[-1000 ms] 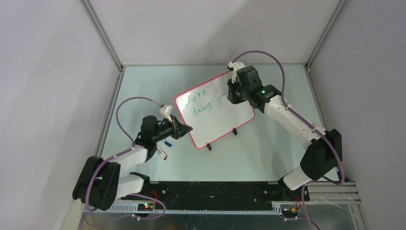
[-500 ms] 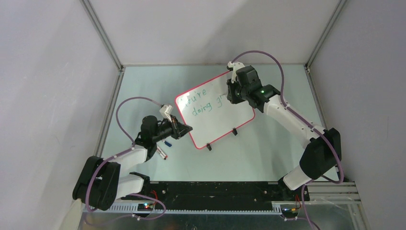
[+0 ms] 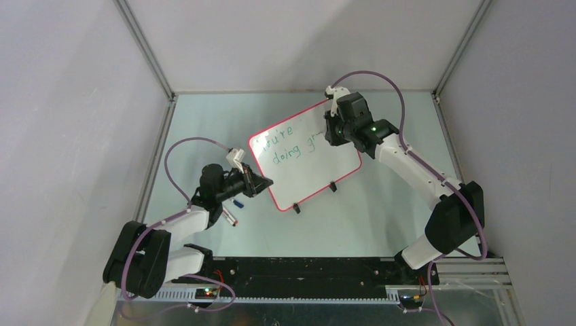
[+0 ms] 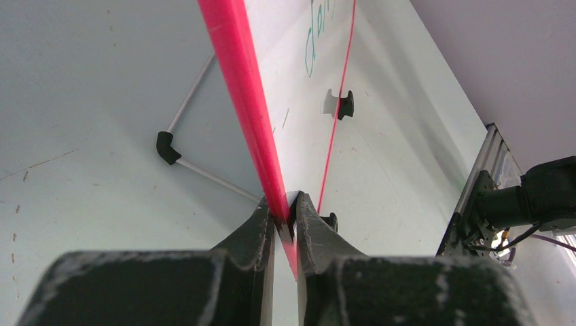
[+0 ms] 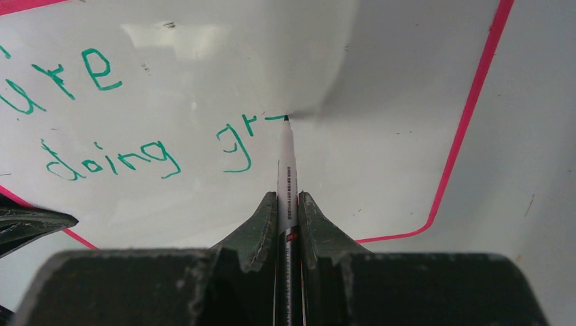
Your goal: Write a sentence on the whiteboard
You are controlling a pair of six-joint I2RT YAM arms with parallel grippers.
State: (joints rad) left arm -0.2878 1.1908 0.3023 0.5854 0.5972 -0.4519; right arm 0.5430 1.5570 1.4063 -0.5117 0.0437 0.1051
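Note:
The whiteboard [image 3: 309,163], white with a red-pink rim and two black clip feet, lies tilted on the table. Green writing on it reads "…u're doing gr" [image 5: 109,159]. My left gripper [image 3: 263,182] is shut on the board's left rim [image 4: 244,88]. My right gripper [image 3: 331,133] is shut on a white marker [image 5: 285,183]. The marker's tip touches the board at the end of a short green stroke right of the "r" [image 5: 286,119]. The board also shows in the right wrist view [image 5: 380,156].
A small capped pen [image 3: 231,217] and a blue cap [image 3: 238,202] lie on the table by the left arm. A thin metal rod with a black elbow [image 4: 166,146] is behind the board. The enclosure's walls and metal frame posts [image 3: 146,51] ring the table.
My right gripper has shifted slightly right along the board, extending the green stroke after "gr". The left arm and the board have not moved.

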